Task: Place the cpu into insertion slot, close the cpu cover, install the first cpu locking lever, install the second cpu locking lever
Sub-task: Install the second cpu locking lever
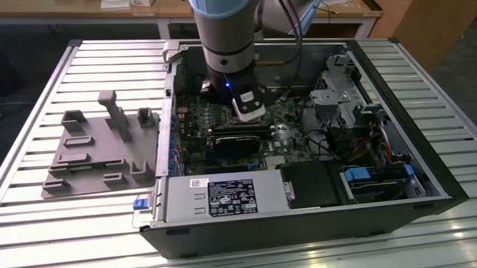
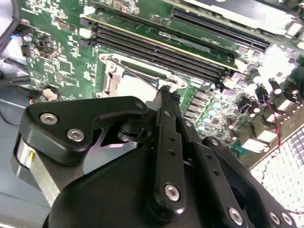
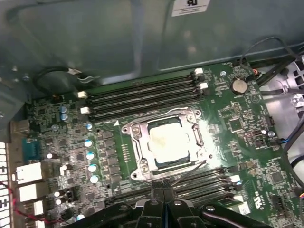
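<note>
down inside the open computer case [image 1: 417, 184] on the slatted table [image 1: 44, 100], the tool [image 3: 163, 187] clenched, fingertips pressed together, nothing between them, just at the edge of the insertion slot [image 3: 167, 142]; one cpu [image 3: 172, 140] seated flat in that slot, one cpu cover [image 3: 137, 137] lying closed around it; hemmed by long memory slots [image 3: 142, 92] on two sides; one grey fixture [image 1: 97, 151] beside the case.

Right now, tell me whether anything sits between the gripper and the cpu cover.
A thin metal locking lever does. In the first wrist view the gripper sits at the edge of the cpu cover, which lies flat around the cpu, with a raised locking lever between. Fingertips meet.
</note>
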`<state>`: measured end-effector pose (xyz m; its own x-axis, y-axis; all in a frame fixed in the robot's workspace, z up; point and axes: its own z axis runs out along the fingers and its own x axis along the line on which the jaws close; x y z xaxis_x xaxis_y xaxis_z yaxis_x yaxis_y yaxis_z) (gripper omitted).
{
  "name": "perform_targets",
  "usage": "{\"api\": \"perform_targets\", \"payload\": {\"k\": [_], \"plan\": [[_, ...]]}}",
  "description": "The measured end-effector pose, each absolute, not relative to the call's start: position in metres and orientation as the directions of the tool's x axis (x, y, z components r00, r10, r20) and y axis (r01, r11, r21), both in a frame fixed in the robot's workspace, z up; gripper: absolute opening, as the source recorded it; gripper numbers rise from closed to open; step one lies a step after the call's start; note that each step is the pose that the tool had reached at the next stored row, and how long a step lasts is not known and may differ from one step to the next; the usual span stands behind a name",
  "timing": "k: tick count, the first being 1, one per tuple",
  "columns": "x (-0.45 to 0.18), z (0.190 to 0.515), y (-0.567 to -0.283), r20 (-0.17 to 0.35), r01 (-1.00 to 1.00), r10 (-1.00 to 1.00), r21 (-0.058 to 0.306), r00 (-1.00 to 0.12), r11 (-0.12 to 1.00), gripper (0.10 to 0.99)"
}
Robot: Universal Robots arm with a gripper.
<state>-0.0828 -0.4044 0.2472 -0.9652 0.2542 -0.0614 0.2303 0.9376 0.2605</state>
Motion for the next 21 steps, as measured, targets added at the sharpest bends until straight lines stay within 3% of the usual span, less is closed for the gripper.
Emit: {"api": "perform_targets", "payload": {"k": [21], "plan": [[-0.071, 0.232, -0.405, -0.045, 0.209, 0.228, 0.255, -0.973, 0.944, 0.102]]}}
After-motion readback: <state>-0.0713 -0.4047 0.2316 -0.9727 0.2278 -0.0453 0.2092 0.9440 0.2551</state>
